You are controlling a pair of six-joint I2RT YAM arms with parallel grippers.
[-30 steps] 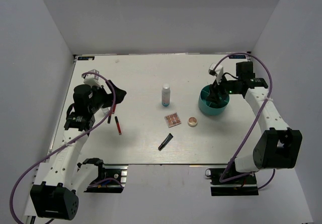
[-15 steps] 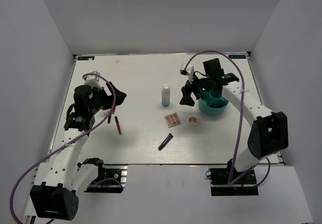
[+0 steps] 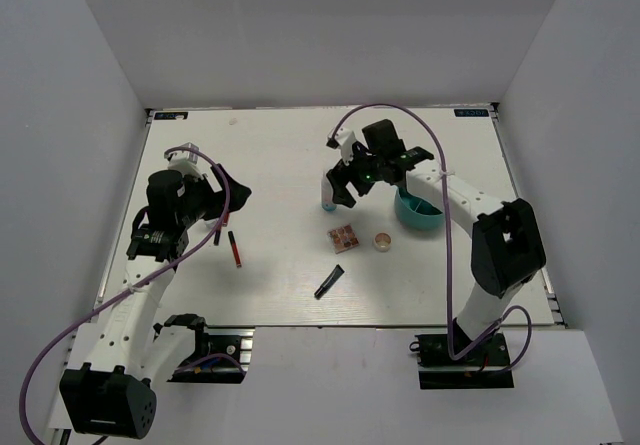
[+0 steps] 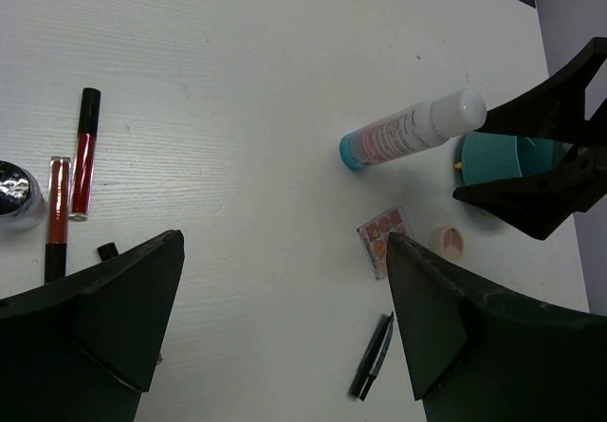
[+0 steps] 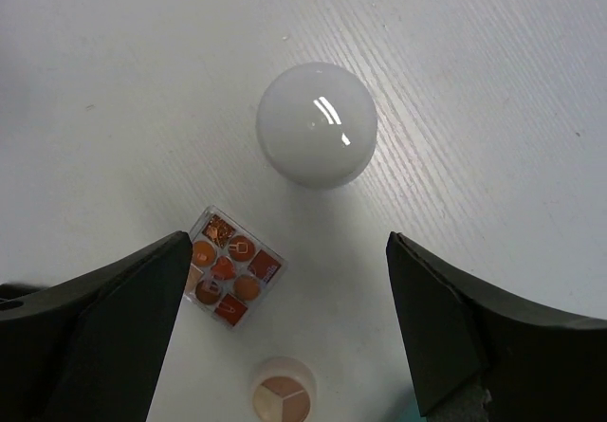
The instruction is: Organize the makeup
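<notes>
Now that the right claw (image 5: 287, 239) has swung across from the teal cup (image 3: 428, 215) (over the cup a second ago, halfway across half a second ago), it hangs above the white bottle (image 5: 317, 125). Fingers are spread wide, nothing held. Its wrist view looks straight down on the bottle's cap, which sits ahead of the two fingertips, not yet between them; no contact that I can see. The bottle stands upright mid-bench (image 3: 270, 145), same spot as before.

Outward from there, toward the near edge:
- eyeshadow palette (image 5: 228, 280), near the bottle
- round compact (image 5: 282, 398), just beside the palette on the cup side
- black tube (image 3: 328, 282), further out

None of these has shifted.

Left claw (image 4: 285, 240) is also spread and empty, hovering over the left side of the bench, with no motion over the last second. Below it a red lip gloss tube (image 4: 83, 152) and an orange lip gloss tube (image 4: 57, 228) lie side by side, with a small silver jar (image 4: 14, 194) just beside them.

My read:
- The right arm is lining up on the bottle as its next pick, and the cup looks like the drop point.
- It still has to descend and close on the body below the cap.
- The bottle is tall and narrow, so an off-centre close could tip it.
- Most items are still loose on the bench, so the task looks to be at an early stage.
</notes>
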